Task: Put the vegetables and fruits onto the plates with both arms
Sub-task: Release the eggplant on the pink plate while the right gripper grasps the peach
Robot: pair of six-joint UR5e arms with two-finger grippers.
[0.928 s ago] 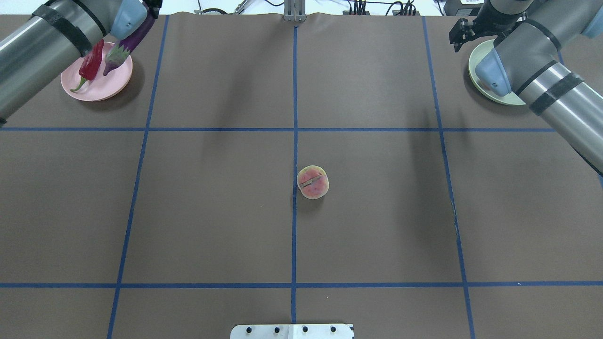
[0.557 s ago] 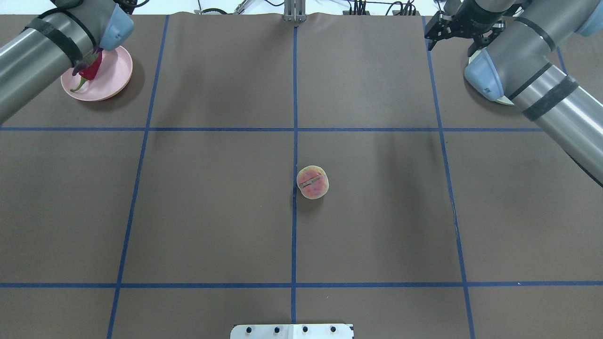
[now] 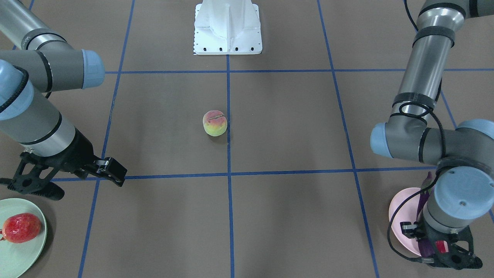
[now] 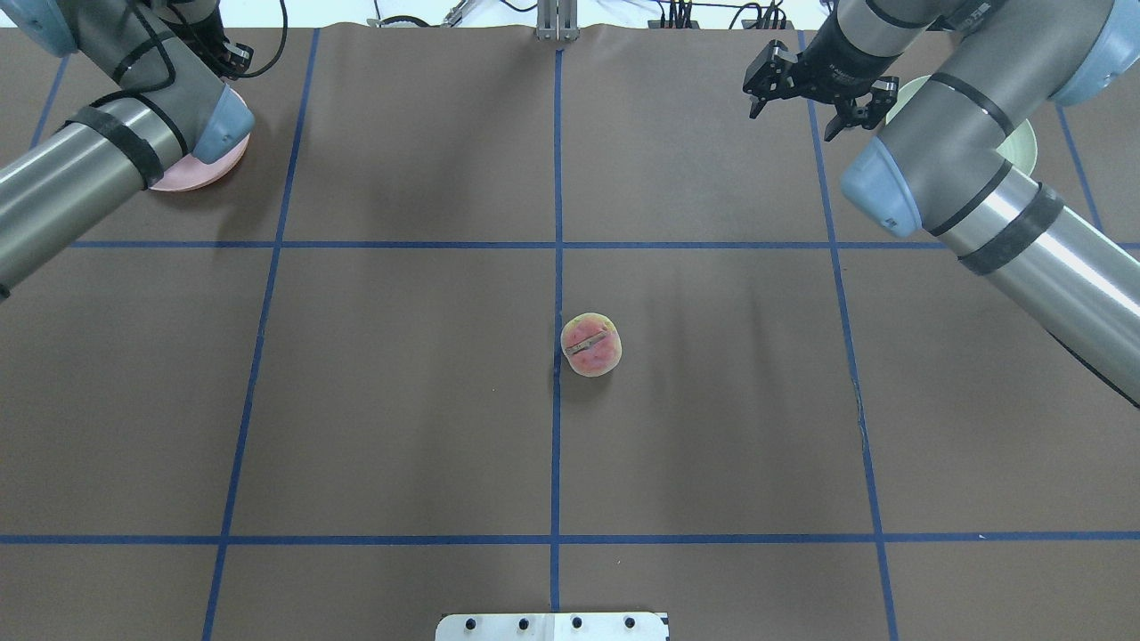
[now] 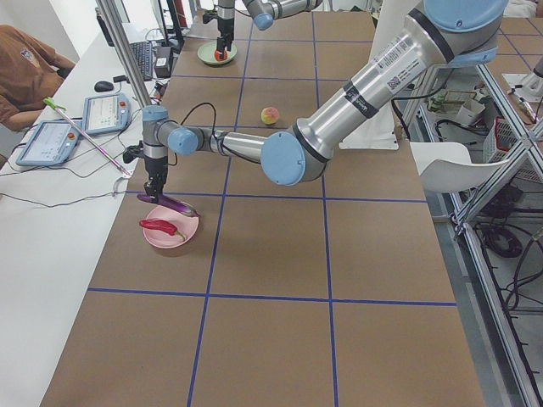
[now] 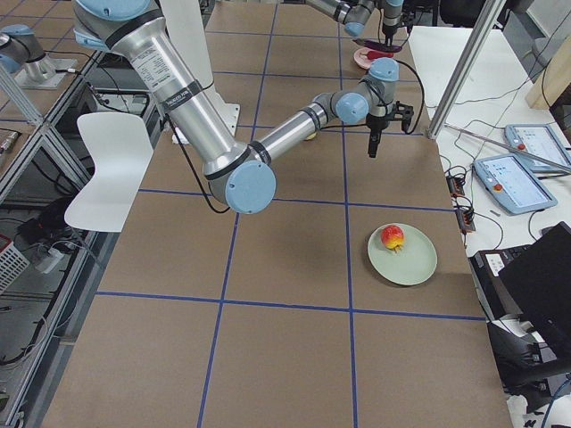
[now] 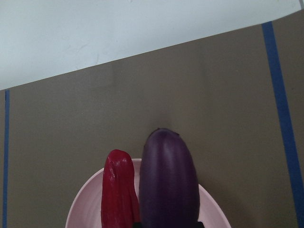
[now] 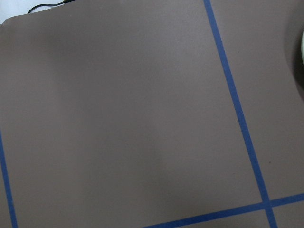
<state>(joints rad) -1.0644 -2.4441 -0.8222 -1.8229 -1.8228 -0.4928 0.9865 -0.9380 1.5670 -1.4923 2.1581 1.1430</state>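
Purple eggplant hangs clenched in the left claw over the pink plate, ready to drop; the right claw is spread wide, empty.

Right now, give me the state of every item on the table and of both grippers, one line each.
eggplant: held by the left gripper over the pink plate
chili pepper: lying on the pink plate
pomegranate: resting on the green plate
peach: on the bare table, on no plate
pink plate: holds the chili pepper
green plate: holds the pomegranate
left gripper: shut on the eggplant
right gripper: open, empty
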